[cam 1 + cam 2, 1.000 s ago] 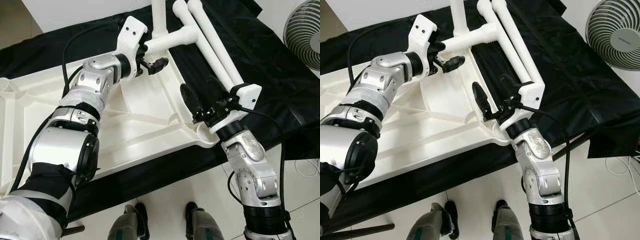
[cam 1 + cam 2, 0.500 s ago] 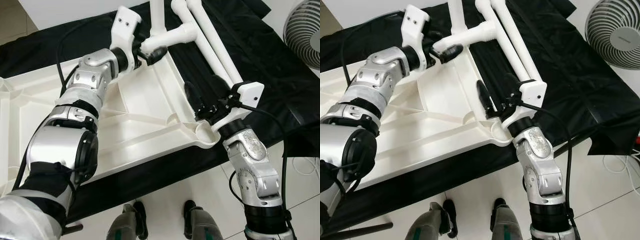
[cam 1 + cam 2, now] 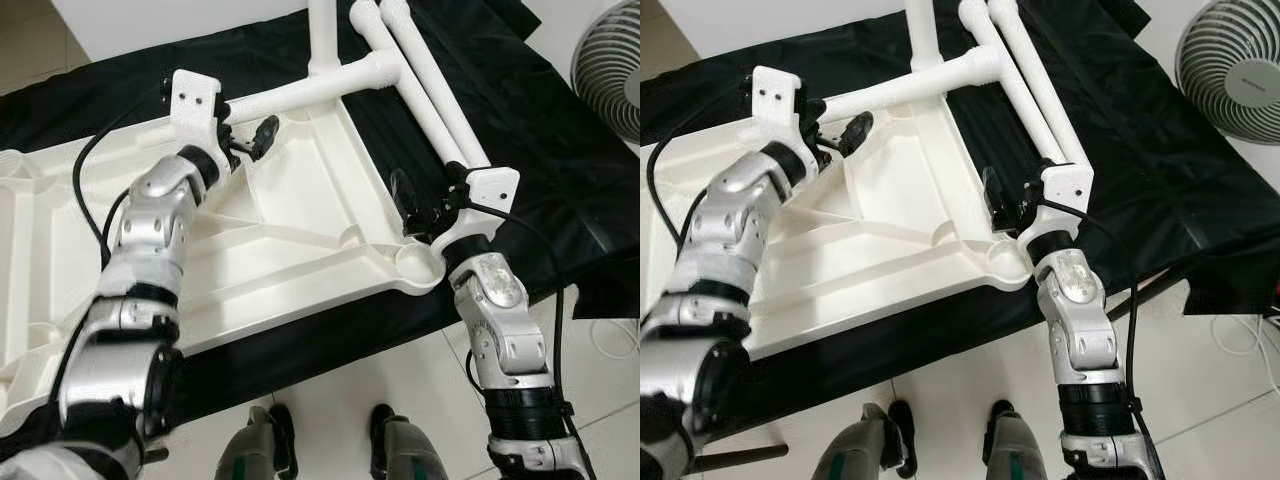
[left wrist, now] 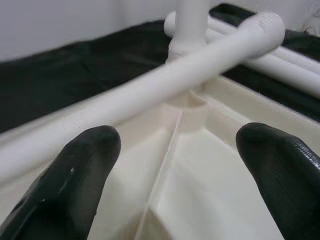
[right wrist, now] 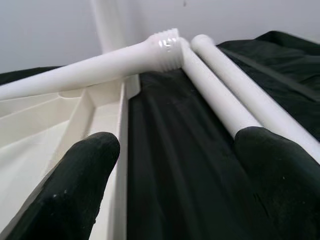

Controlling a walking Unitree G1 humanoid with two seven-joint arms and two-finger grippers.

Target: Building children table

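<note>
Reaching forward from the lower left in the left eye view, the left arm bends up over the upturned white table top (image 3: 300,220), which lies on a black cloth (image 3: 560,150). Its left gripper (image 3: 262,135) hovers just beside a white leg (image 3: 300,92) lying across the top's far edge, fingers apart and holding nothing. An upright leg (image 3: 321,35) stands at the far corner, and two more loose legs (image 3: 425,85) lie side by side on the cloth. The right arm rises from the lower right — its right gripper (image 3: 420,205) sits near the top's right rim by the corner socket (image 3: 412,264), fingers spread. A fan (image 3: 610,70) stands at the right edge.

From the left wrist, two black fingers (image 4: 75,185) stand wide apart over the tray's ribs, the lying leg crossing just beyond them.

From the right wrist, the fingers (image 5: 80,185) are likewise apart — one over the top's rim, the other over the cloth beside the loose legs.
</note>
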